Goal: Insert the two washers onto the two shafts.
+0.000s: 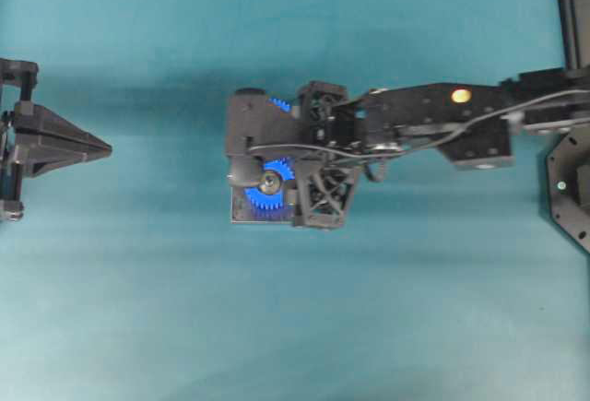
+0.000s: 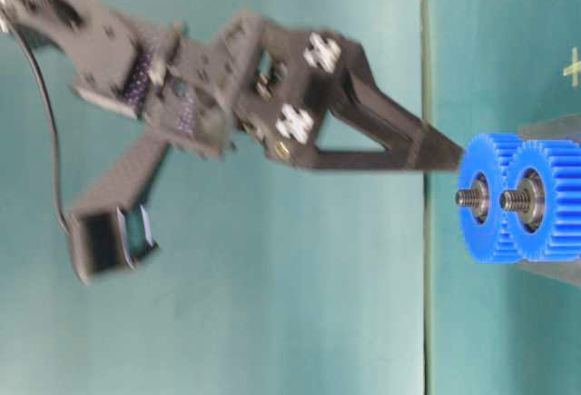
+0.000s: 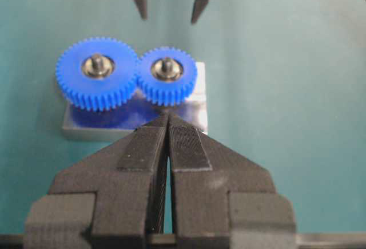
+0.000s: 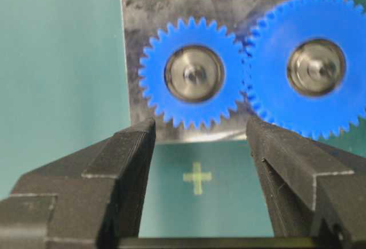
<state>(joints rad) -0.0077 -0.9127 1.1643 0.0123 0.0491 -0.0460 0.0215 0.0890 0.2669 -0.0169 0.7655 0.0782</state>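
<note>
Two meshed blue gears, a small one point(image 4: 155, 77) and a large one point(image 4: 269, 89), sit on a metal plate point(image 4: 137, 14). Each gear has a threaded shaft point(image 4: 195, 75) through its middle with a grey metal ring, like a washer point(image 4: 176, 77), lying round it. My right gripper point(image 4: 200, 126) is open and empty. It hangs just above the plate's edge, in front of the small gear. Its fingertips point(image 3: 142, 8) also show in the left wrist view. My left gripper point(image 3: 167, 114) is shut and empty, far left in the overhead view point(image 1: 104, 149). I see no loose washer.
A pale green cross mark point(image 4: 197, 177) is on the teal table between my right fingers. The right arm point(image 1: 433, 115) stretches across from the right edge. A dark frame point(image 1: 572, 14) stands at the far right.
</note>
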